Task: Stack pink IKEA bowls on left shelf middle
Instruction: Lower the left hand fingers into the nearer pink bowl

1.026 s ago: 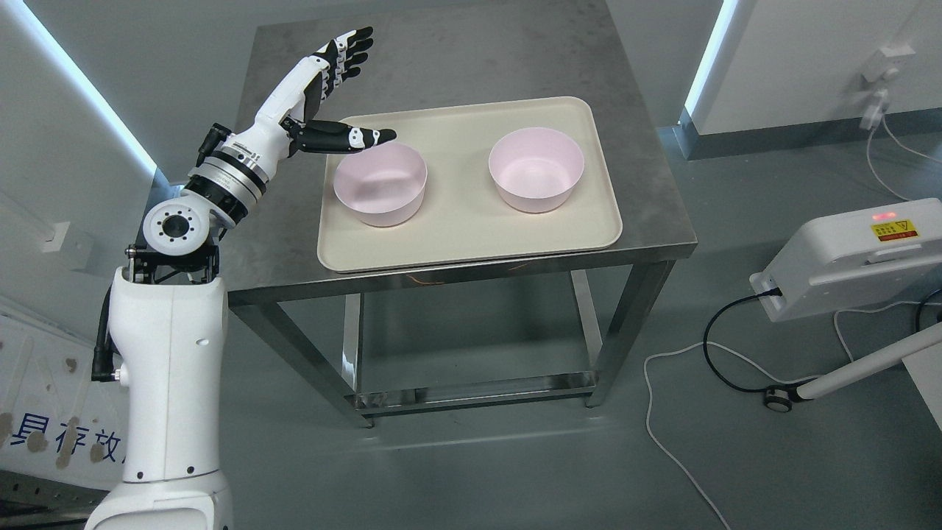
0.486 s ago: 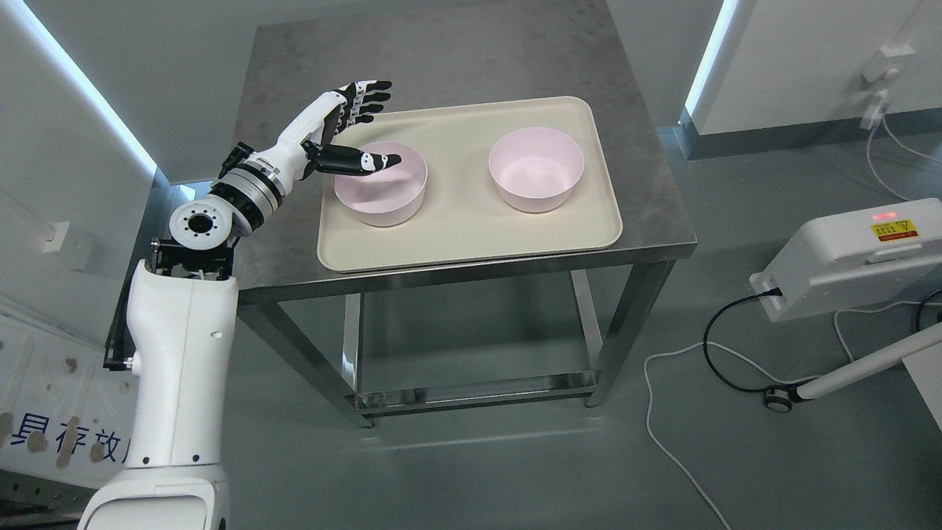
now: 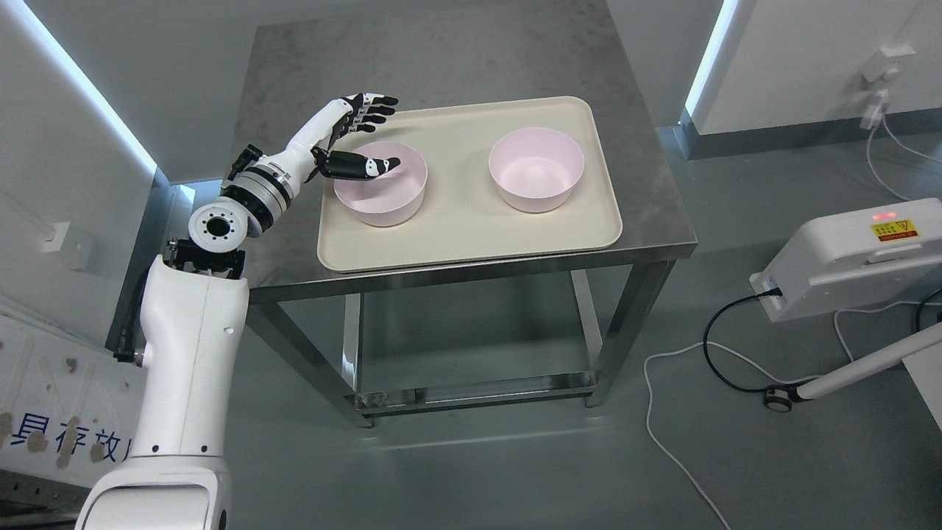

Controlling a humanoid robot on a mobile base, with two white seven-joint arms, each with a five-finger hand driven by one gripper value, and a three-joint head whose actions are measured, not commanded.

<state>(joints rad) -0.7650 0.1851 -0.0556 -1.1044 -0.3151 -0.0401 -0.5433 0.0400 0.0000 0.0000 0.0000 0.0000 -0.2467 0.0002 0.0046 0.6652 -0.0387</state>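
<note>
Left hand (image 3: 346,140) reaches in from 8 o'clock over the near-left part of the desk (image 3: 456,44), arm rising from the lower-left corner. Fingers (image 3: 372,110) spread apart and extended, holding nothing; thumb (image 3: 360,165) lies across the left rim of the left pink bowl (image 3: 383,188), its tip over the bowl's opening. Whether the thumb touches the rim is hard to tell from this angle. The four fingers hang beyond the bowl's far side, at its 11 o'clock, over the tray's far-left corner.

Both bowls sit upright on a beige tray (image 3: 471,235), apart from each other: left bowl at the tray's 9 o'clock, right pink bowl (image 3: 536,171) at about 2 o'clock. Neither is stacked.

Tray lies on the steel desk toward its near edge. On the floor at 3 o'clock: a white device (image 3: 839,258) with a red light, a black cable (image 3: 717,346) running from it.
</note>
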